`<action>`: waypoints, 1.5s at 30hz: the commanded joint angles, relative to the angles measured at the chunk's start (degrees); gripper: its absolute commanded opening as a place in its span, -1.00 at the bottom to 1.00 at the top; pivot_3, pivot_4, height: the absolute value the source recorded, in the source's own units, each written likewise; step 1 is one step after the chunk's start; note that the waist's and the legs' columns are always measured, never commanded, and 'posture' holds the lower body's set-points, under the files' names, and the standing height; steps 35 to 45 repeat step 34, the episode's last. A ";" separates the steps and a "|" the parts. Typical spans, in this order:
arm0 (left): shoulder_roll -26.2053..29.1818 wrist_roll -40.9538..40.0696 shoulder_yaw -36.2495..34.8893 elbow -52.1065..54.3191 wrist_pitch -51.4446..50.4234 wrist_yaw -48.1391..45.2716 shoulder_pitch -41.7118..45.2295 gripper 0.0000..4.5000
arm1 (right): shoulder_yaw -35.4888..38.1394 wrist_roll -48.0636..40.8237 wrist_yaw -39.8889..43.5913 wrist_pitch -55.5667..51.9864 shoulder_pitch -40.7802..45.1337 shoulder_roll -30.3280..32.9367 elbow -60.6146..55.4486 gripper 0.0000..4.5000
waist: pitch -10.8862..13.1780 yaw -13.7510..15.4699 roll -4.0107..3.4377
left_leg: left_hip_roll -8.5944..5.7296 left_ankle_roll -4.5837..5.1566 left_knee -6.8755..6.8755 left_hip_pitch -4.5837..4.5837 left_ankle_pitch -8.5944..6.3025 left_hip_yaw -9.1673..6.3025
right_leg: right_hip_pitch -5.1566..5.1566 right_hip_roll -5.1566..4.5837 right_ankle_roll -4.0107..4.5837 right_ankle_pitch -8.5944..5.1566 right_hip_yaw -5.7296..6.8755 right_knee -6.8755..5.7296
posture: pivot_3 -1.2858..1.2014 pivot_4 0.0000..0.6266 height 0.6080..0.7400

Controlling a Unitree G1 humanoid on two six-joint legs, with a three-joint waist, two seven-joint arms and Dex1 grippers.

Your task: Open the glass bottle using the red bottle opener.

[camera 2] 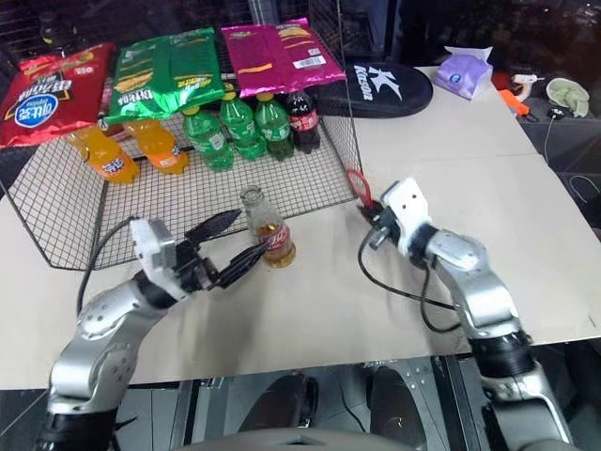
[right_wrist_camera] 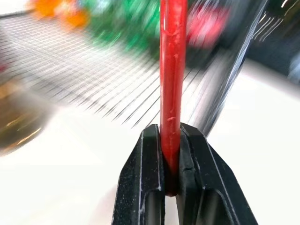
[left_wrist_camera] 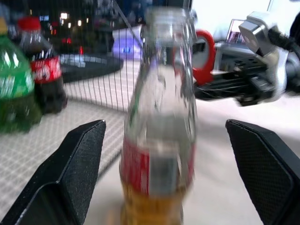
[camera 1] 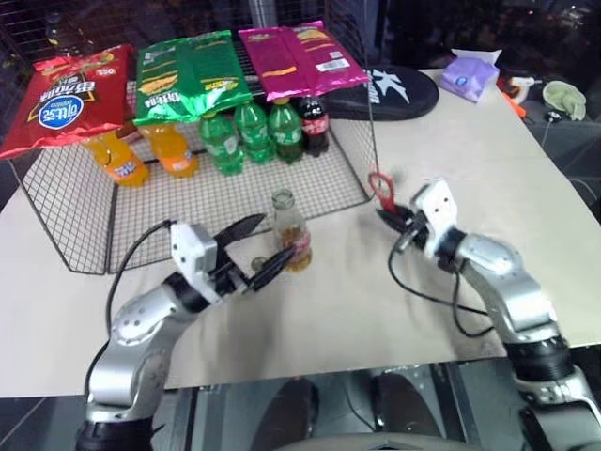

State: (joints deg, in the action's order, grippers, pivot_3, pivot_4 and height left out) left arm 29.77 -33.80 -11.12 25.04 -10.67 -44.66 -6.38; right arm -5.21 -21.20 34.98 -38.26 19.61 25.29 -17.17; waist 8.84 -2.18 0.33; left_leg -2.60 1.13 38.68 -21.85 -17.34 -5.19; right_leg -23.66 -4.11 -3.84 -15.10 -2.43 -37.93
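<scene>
1. While the glass bottle (camera 1: 291, 230) stands upright on the table (camera 1: 329, 310), just in front of the wire basket (camera 1: 197, 193), nothing holds it; its mouth looks bare of a cap, though I cannot be sure, and a small round thing lies just beside its base.
2. Risk: with the left gripper (camera 1: 255, 249) spread wide on either side of the bottle and neither finger touching the glass, any prying at the neck would likely tip or slide the bottle.
3. Risk: a finger brushing the glass as the gripper moves could knock it over, since the bottle is slim and tall.
4. Risk: the red bottle opener (camera 1: 380, 187) is pinched only at its short handle by the pressed-together fingers (right_wrist_camera: 187, 187) of the right gripper (camera 1: 392, 215); leverage could twist it loose.
5. Position: the bottle stands between the left fingers; the opener's loop head stands well apart from the neck, to the bottle's right, near the basket's corner.
</scene>
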 commanded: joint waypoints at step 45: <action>0.56 4.76 -16.70 4.23 3.84 2.33 -28.00 0.92 | 22.86 -13.44 30.27 22.85 -26.32 13.93 5.50 0.95 | 0.01 1.54 0.05 | -0.01 0.25 -0.23 0.16 -0.14 0.07 | 0.21 0.03 0.00 -0.01 0.06 0.20 | 0.03 -0.52 1.00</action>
